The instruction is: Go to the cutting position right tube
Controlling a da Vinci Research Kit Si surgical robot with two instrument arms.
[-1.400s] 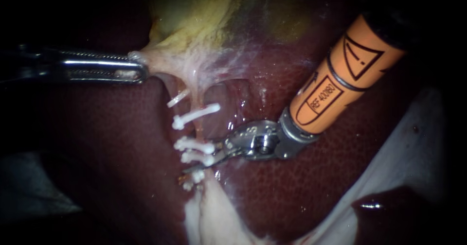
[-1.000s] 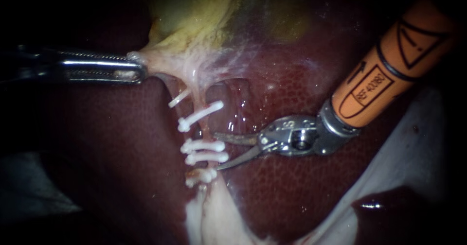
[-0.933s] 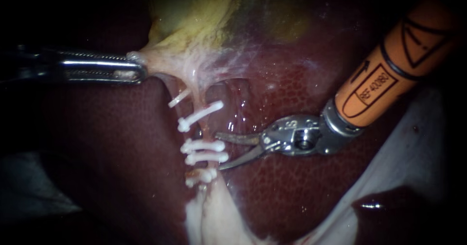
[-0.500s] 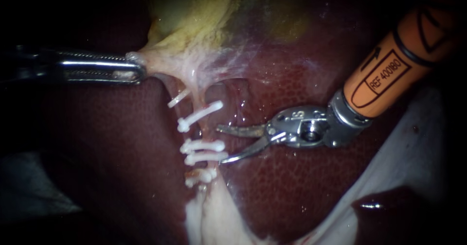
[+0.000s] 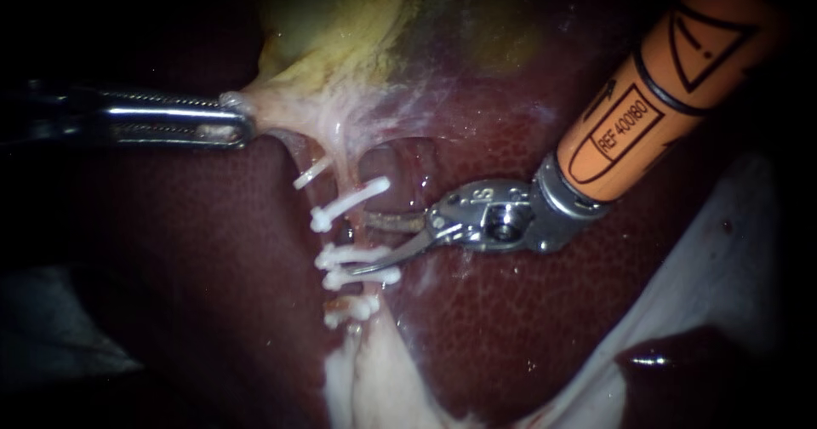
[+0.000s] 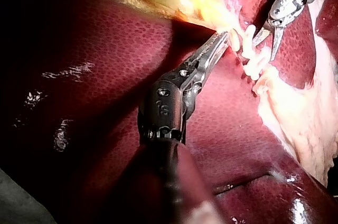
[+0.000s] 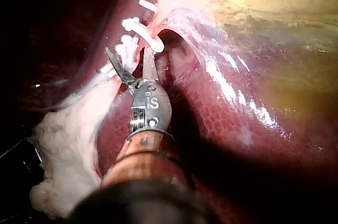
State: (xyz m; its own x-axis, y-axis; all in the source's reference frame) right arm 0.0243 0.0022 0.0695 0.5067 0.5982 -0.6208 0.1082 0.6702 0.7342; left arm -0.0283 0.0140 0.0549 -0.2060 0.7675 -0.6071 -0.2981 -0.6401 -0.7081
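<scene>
A pale tube point(image 5: 347, 182) runs down from the gallbladder neck and carries several white clips point(image 5: 351, 201). My right instrument point(image 5: 362, 243), on an orange shaft, has its two blades open at the tube. The upper blade lies just below the upper clip and the lower blade crosses the lower pair of clips point(image 5: 357, 263). In the right wrist view the open blades point(image 7: 131, 59) reach the clips point(image 7: 132, 27). My left instrument point(image 5: 231, 124) is shut on the gallbladder neck tissue and holds it stretched to the left, which also shows in the left wrist view point(image 6: 222, 42).
The yellow-green gallbladder point(image 5: 340, 20) lies above, with dark red liver point(image 5: 511, 327) all around. Whitish fatty tissue point(image 5: 366, 378) hangs below the clips. Pale tissue lies at the right.
My right instrument drew back to the right and opened its blades. It then came left again, and the open blades now reach the clipped tube. The left instrument has not moved.
</scene>
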